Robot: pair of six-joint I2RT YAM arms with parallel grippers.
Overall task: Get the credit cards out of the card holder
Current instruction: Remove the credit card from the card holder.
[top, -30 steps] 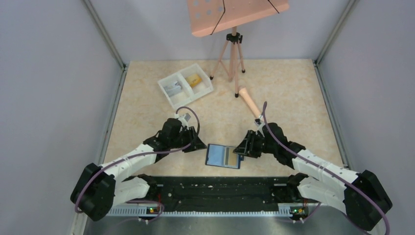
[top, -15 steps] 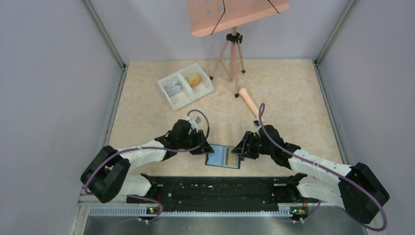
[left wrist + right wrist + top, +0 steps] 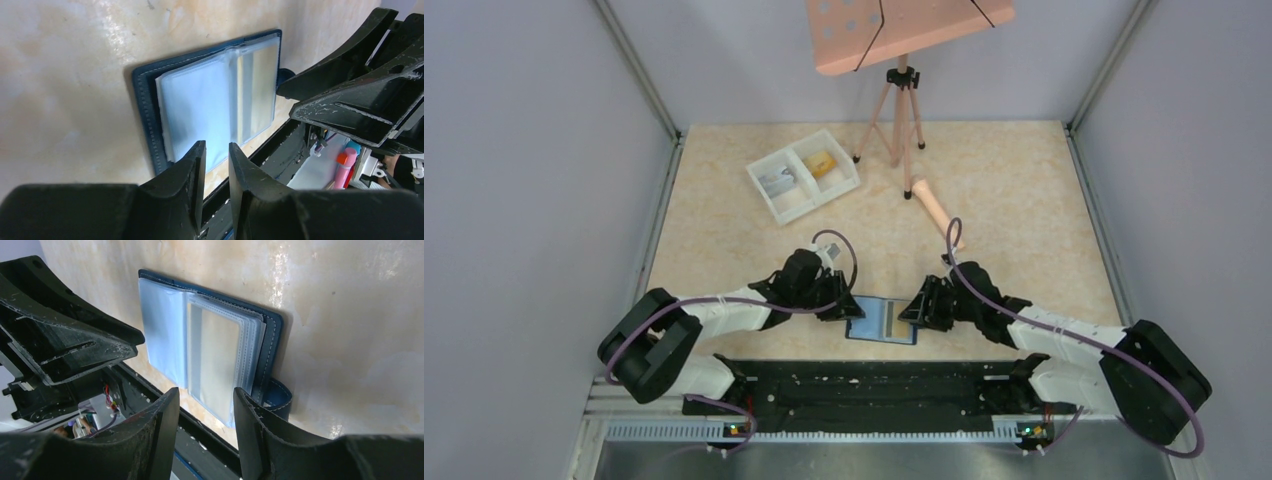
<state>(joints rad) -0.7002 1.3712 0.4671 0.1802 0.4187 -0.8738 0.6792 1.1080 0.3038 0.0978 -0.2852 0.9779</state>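
The blue card holder [image 3: 882,320] is laid open at the table's [image 3: 1024,200] near edge. It is closely flanked by the left gripper [image 3: 854,311] and right gripper [image 3: 906,312], each with jaws slightly parted and nothing held. Open tabletop is seen beyond its far edge.

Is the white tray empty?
No, the white tray holds a yellow card in one compartment and a grey card in the other.

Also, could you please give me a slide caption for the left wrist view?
Left gripper, jaws slightly apart and empty, poised at the edge of the open blue card holder.
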